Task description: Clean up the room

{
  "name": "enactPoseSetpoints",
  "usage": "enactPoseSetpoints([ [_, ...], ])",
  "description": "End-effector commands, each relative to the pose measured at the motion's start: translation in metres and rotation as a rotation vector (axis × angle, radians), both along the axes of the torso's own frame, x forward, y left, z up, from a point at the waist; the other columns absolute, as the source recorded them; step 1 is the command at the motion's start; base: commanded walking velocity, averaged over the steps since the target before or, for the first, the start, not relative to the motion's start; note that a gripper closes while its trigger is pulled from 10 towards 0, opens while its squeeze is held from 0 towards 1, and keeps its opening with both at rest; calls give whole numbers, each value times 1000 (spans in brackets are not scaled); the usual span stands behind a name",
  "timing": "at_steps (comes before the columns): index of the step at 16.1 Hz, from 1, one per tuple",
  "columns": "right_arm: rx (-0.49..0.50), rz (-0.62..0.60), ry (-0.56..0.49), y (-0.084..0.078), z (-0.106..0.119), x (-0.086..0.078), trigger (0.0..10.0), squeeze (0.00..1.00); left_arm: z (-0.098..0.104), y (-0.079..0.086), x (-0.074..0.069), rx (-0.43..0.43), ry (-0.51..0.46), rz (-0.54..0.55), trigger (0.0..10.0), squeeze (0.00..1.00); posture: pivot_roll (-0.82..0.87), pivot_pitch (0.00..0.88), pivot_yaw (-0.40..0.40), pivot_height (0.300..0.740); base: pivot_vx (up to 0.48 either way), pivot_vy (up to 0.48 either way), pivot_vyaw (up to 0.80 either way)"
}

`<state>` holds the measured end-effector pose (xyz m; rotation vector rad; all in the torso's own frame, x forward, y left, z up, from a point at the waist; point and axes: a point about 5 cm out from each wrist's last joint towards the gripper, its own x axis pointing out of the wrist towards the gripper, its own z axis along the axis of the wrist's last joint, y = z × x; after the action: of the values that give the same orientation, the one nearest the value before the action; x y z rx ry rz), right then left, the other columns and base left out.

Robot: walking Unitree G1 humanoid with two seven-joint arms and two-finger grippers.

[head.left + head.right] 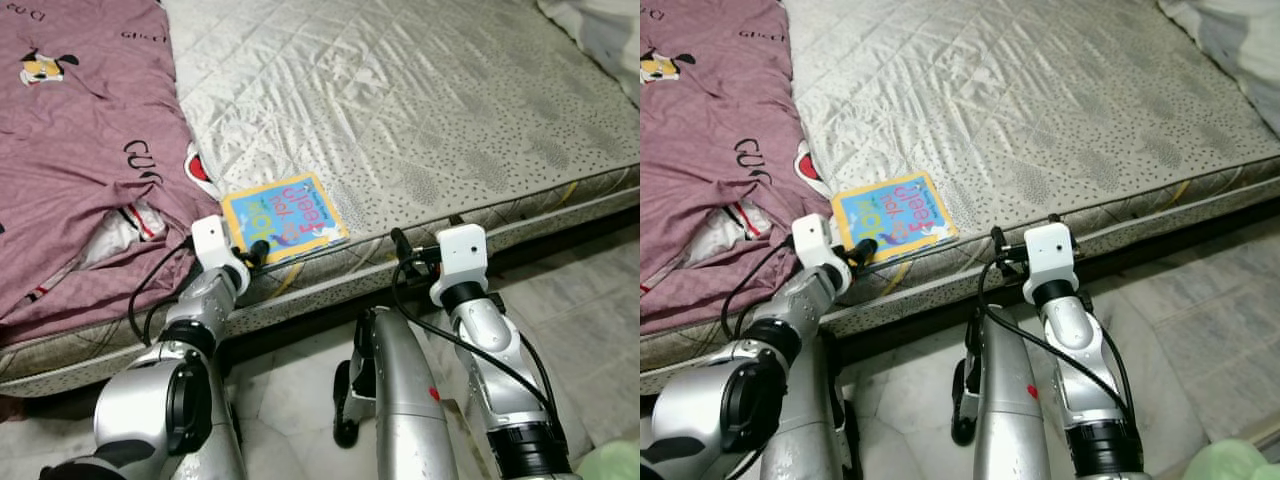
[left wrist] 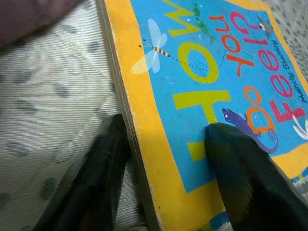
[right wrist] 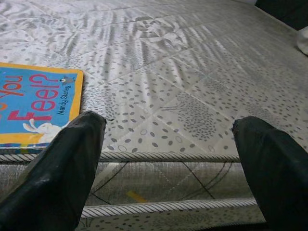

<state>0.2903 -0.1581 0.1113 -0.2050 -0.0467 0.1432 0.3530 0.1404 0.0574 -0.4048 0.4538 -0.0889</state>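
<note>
A children's board book [image 1: 285,215] with a yellow border and a blue cover lies flat near the front edge of the grey quilted mattress [image 1: 430,110]. My left gripper [image 1: 255,250] is at the book's near left corner. In the left wrist view its two black fingers [image 2: 240,168] straddle the book [image 2: 216,62], one on the cover and one against the outer edge, not shut on it. My right gripper [image 1: 400,245] hovers open at the mattress edge, just right of the book, with nothing between its fingers [image 3: 72,159].
A purple printed blanket [image 1: 80,150] is heaped over the left of the bed, touching the book's far left corner. White bedding [image 1: 600,25] lies at the far right corner. Marble floor [image 1: 590,300] runs along the bed's front edge. A pale green object [image 1: 610,465] sits at bottom right.
</note>
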Motion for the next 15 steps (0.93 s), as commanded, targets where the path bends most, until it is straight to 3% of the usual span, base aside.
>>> enactPoseSetpoints([
  [1, -3, -13, 11, -3, -4, -1, 10000, 0, -8, -5, -5, 5, 40, -34, 10000, 0, -72, 202, -57, 521, 0, 0, 0],
  [2, -3, -13, 10, -3, -3, -1, 10000, 0, -7, -5, -4, -6, 26, -35, 10000, 0, -72, 202, -57, 521, 0, 0, 0],
  [3, -4, -14, 9, -2, -3, 0, 10000, 0, -5, -5, -4, -21, 9, -36, 4275, 0, -71, 201, -55, 521, 0, 0, 0],
  [4, -5, -14, 8, -2, -3, 0, 10000, 0, -6, -6, -5, -34, 3, -36, 0, 0, -71, 201, -54, 521, 0, 0, 0],
  [9, -9, -18, 2, -2, -3, 1, 10000, 0, 5, -6, 2, -86, -92, 14, 0, 0, -71, 200, -59, 521, 0, 0, 0],
  [10, -9, -16, 2, -2, -3, 1, 10000, 0, 5, -7, 2, -76, -92, 1, 3804, 0, -71, 200, -59, 521, 0, 0, 0],
  [11, -9, -15, 2, -2, -3, 1, 10000, 0, 5, -8, 1, -56, -88, -9, 10000, 0, -71, 200, -59, 521, 0, 0, 0],
  [13, -8, -17, 1, -2, -3, 1, 10000, 0, 1, -8, -1, -82, -72, 14, 10000, 0, -71, 200, -56, 521, 0, 0, 0],
  [14, -8, -18, 0, -2, -3, 1, 10000, 0, -1, -8, -2, -98, -68, 29, 10000, 878, -73, 201, -55, 521, 0, 0, 0],
  [15, -7, -19, -1, -2, -3, 0, 10000, 0, -2, -8, -3, -111, -68, 37, 10000, 1000, -76, 202, -55, 521, 0, 0, 0],
])
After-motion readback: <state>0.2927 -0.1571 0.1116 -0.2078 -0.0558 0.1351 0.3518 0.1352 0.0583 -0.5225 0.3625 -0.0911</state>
